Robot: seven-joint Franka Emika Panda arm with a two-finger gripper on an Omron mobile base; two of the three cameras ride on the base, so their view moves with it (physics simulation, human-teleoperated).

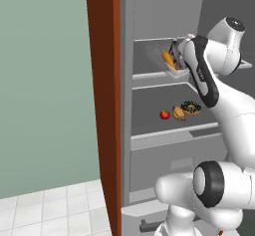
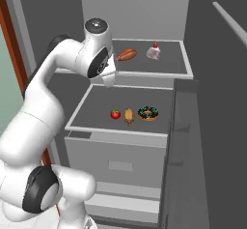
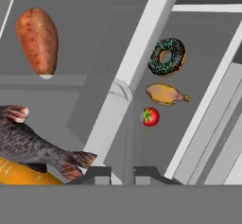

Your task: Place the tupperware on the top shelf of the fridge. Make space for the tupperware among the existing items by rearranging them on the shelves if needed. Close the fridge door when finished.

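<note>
The fridge (image 1: pixel 149 11) stands open. My gripper (image 3: pixel 122 175) is shut on the wall of the tupperware (image 1: pixel 172 60), which it holds tilted over the left part of the top shelf (image 1: pixel 149 74). The orange carrot piece (image 3: pixel 21 175) and the dark fish piece (image 3: pixel 33 147) lie inside it. A brown roundish piece (image 2: pixel 127 54) and a small white-and-red item (image 2: pixel 154 52) rest on the top shelf (image 2: pixel 149 78). On the lower shelf sit a red tomato (image 2: pixel 115 114), a brown roast lump (image 2: pixel 129 115) and a sprinkled doughnut (image 2: pixel 148 112). In the right base view my arm hides the tupperware.
The fridge door (image 2: pixel 212 126) stands open on the right, its inner rails facing the shelves. A reddish-brown wood frame (image 1: pixel 102 105) borders the fridge on the left, with a green wall and a pale tiled floor (image 1: pixel 50 210) beyond. Drawers (image 2: pixel 120 163) lie below the lower shelf.
</note>
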